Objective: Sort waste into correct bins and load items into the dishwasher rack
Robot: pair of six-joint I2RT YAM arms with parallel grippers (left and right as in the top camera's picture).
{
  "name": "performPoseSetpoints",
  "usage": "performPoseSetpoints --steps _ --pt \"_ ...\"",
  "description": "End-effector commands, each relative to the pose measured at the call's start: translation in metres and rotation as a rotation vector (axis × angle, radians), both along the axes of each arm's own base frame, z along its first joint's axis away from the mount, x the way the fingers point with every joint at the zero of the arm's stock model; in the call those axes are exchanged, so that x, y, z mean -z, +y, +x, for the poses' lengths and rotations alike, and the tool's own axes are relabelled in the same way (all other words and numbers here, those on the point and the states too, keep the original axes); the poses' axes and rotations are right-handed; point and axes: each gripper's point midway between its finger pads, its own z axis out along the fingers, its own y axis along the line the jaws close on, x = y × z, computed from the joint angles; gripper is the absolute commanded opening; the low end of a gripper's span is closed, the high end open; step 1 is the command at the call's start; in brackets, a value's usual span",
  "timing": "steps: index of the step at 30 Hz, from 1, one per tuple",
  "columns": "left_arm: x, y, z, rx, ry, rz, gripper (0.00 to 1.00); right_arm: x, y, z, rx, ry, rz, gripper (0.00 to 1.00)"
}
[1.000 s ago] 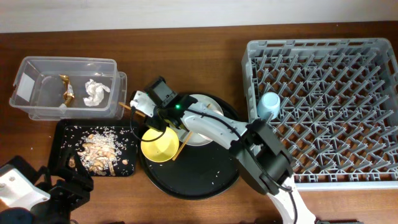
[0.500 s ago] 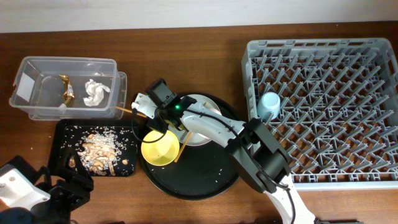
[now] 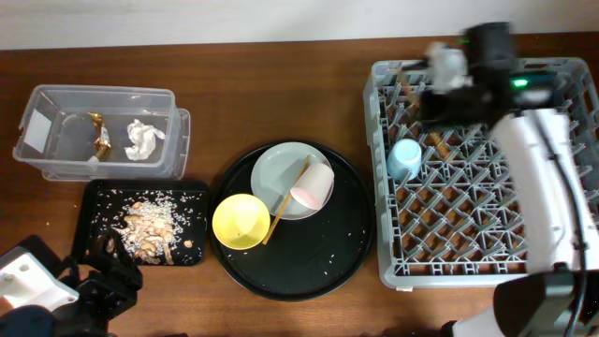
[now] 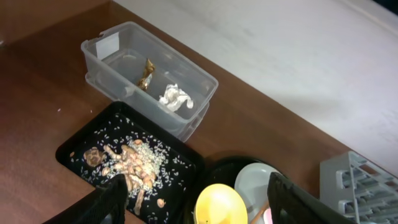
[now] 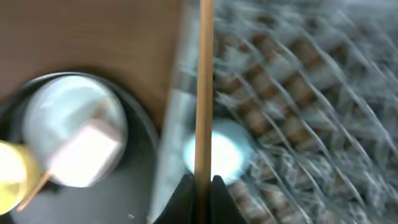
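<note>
The right gripper (image 3: 457, 73) is clamped on a chopstick (image 5: 204, 74), pinching its lower end in the wrist view. The gripper hangs, blurred, over the rack (image 3: 487, 257) close to that crate's far-left corner. The rack fills the right end of the worktop. A blue cup (image 3: 405, 159) sits among the pegs by its left wall.

The left gripper (image 4: 196, 186) is partly open and holds nothing, high over the near-left corner of the worktop. Beside it lies the black tray (image 3: 94, 197), strewn with scraps (image 3: 145, 229) and rice. Beyond that, toward the far-left corner, the tub (image 3: 56, 154) holds the wrapper (image 3: 100, 131) and the tissue (image 3: 142, 139).

Mid-worktop, the round tray (image 3: 318, 262) carries the plate (image 3: 271, 168). The pink cup (image 3: 314, 187) lies on its side at the plate's right rim. A second chopstick (image 3: 285, 201) slants across the plate. The bowl (image 3: 241, 222) stands just beside the plate on its near-left side.
</note>
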Motion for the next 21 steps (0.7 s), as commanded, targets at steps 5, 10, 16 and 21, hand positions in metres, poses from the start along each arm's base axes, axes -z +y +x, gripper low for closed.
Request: performPoseSetpoints --steps 5,10,16,21 --pt "0.001 0.001 0.0 0.001 0.009 0.016 0.71 0.083 -0.073 -0.015 0.21 0.22 0.009 0.04" --pt "0.002 0.001 0.0 0.001 0.01 0.016 0.72 0.094 -0.074 -0.012 0.211 0.223 0.009 0.47" --pt "0.003 -0.001 -0.001 0.021 0.023 0.032 0.71 0.074 -0.02 -0.015 0.132 0.239 0.316 0.52" --pt "0.015 -0.005 0.009 0.052 0.065 0.012 0.71 0.058 0.081 -0.036 -0.129 0.275 0.393 0.56"
